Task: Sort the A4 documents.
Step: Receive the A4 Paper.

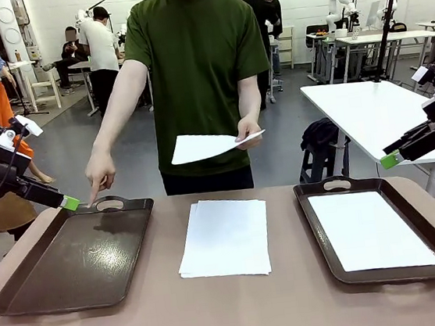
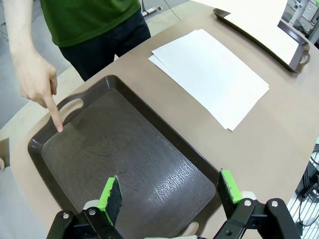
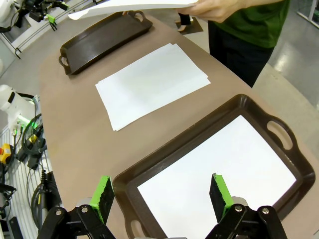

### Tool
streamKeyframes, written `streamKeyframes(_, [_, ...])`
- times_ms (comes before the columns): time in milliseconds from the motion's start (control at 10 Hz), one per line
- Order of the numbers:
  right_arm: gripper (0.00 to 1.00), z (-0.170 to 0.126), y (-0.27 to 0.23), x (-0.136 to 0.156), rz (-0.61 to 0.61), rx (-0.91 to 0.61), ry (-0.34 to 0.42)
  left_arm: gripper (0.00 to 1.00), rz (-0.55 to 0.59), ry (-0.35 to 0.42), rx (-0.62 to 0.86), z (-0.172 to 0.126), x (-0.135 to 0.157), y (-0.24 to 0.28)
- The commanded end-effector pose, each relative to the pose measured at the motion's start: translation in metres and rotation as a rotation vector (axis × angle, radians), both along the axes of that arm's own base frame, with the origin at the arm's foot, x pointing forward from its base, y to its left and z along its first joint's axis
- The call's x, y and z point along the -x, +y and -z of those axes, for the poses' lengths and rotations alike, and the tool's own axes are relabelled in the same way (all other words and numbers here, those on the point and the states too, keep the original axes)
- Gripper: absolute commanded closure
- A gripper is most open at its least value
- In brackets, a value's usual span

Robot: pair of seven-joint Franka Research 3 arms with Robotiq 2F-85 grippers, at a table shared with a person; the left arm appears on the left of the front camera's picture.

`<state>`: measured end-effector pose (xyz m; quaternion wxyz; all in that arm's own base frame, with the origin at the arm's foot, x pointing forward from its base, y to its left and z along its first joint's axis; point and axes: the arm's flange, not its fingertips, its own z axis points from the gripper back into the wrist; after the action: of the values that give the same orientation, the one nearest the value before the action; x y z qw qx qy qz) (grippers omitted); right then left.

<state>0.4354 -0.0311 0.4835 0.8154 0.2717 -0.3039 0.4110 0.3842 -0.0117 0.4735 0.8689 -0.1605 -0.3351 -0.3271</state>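
left gripper (image 2: 170, 193): hangs over the near end of the left tray (image 1: 79, 257); fingers spread wide, nothing between them.
right gripper (image 3: 162, 195): hangs over the near end of the right tray (image 1: 318, 234); fingers spread wide, holding nothing.
left tray: dark brown, handled, flat on the table (image 1: 234, 310) at the robot's left; glossy floor.
right tray: same kind, at the robot's right, well apart from the left tray.
sheet in the right tray (image 1: 371, 230): white, lying flat on the tray floor, with a dark margin of floor round it.
stack of sheets (image 1: 224, 237): white, on the table between the two trays, touching neither; edges slightly fanned.
held sheet (image 1: 204, 146): white, off the table, roughly level, over the far table edge.
other hand (image 1: 250, 132): the person's, pinching the held sheet at one edge.
pointing hand (image 1: 99, 170): the person's, index finger down, tip at the far end of the left tray beside its handle slot; touching or just above, cannot tell.
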Motion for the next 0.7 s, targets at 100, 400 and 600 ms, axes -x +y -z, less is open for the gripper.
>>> streamKeyframes(100, [0.0, 0.0012, 0.0012, -0.0003, 0.003, 0.005, -0.011, 0.0, 0.006, -0.012, 0.005, 0.002, -0.0016, 0.0029])
streamKeyframes(400, [0.0, 0.0012, 0.0012, -0.0003, 0.003, 0.005, -0.011, 0.0, 0.006, -0.012, 0.005, 0.002, -0.0016, 0.0029])
streamKeyframes(600, [0.0, 0.0012, 0.0012, -0.0003, 0.003, 0.005, -0.011, 0.0, 0.006, -0.012, 0.005, 0.002, -0.0016, 0.0029])
